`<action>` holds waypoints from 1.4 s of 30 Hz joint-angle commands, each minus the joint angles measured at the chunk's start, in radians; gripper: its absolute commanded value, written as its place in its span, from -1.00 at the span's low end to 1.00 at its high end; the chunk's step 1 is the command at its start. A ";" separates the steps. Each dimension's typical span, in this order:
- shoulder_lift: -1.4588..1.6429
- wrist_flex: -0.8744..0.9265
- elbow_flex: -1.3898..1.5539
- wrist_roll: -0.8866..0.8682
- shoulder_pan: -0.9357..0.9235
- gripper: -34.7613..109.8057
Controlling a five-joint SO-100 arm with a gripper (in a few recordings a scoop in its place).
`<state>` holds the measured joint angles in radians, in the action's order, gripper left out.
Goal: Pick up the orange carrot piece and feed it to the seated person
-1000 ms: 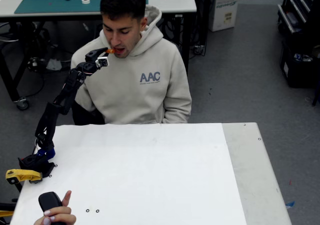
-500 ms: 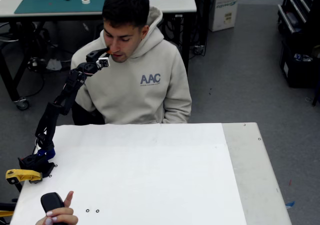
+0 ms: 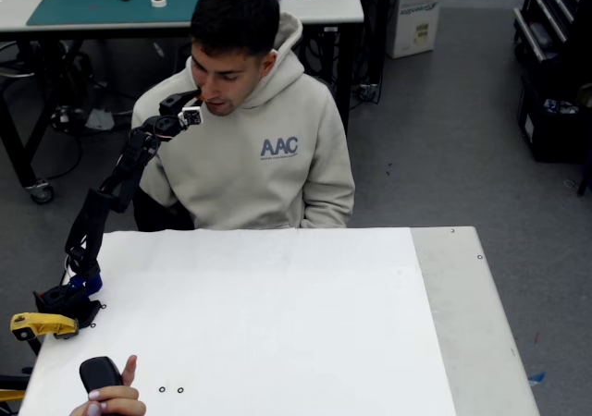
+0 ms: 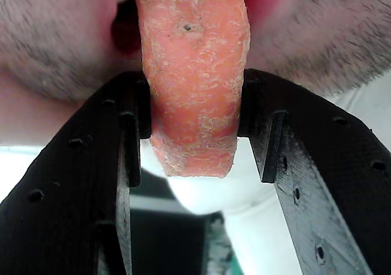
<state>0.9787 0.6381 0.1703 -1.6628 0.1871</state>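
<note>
1. White desk (image 3: 277, 324) surface lies nearest in the fixed view; at its near left edge a person's hand (image 3: 109, 399) grips a small black device (image 3: 98, 373).
2. A yellow clamp piece (image 3: 39, 324) sits beside the arm's base at the desk's left edge.
3. The black arm (image 3: 102, 203) rises from there toward the far side.
4. The hand (image 4: 192, 119) pinches the orange carrot piece (image 4: 192, 73) between its 2 fingers (image 4: 91, 165).
5. The carrot's far end touches the mouth of the seated person (image 3: 254, 148), who wears a grey hoodie.
</note>
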 commanded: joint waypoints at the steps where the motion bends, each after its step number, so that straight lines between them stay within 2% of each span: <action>1: 0.049 -0.025 -0.066 -0.028 -0.002 -0.55; 23: 0.048 -0.025 -0.066 -0.009 -0.037 -0.54; 32: 0.048 -0.023 -0.066 -0.009 -0.063 -0.23; 42: 0.048 -0.023 -0.066 -0.009 -0.074 -0.21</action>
<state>0.9787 0.6182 0.1427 -1.6567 0.1212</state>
